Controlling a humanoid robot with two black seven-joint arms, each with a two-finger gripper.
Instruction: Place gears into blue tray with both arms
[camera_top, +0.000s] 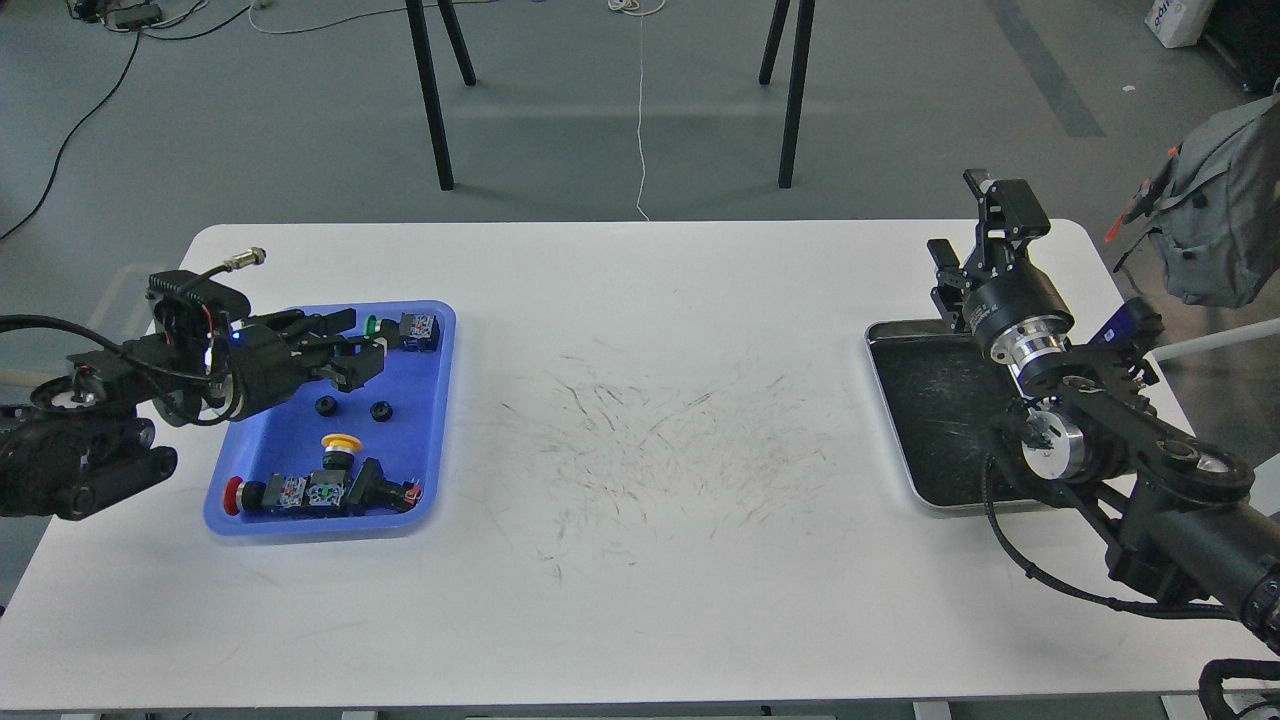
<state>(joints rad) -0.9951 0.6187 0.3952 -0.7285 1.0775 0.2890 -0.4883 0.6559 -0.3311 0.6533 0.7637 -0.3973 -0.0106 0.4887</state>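
Observation:
The blue tray (420, 400) lies at the table's left. Two small black gears (325, 405) (380, 410) lie side by side on its floor near the middle. My left gripper (365, 340) hovers open over the tray's back half, just behind the gears, its fingers pointing right with nothing between them. My right gripper (945, 262) is at the far right, above the back rim of the silver tray (930, 420). It is seen dark from behind, but its two open fingers can be told apart.
Push-button switches share the blue tray: a green one (410, 328) at the back, a yellow-capped one (340, 445), and a red-capped one (232, 495) in a row along the front. A grey bag (1215, 220) hangs beyond the table's right edge.

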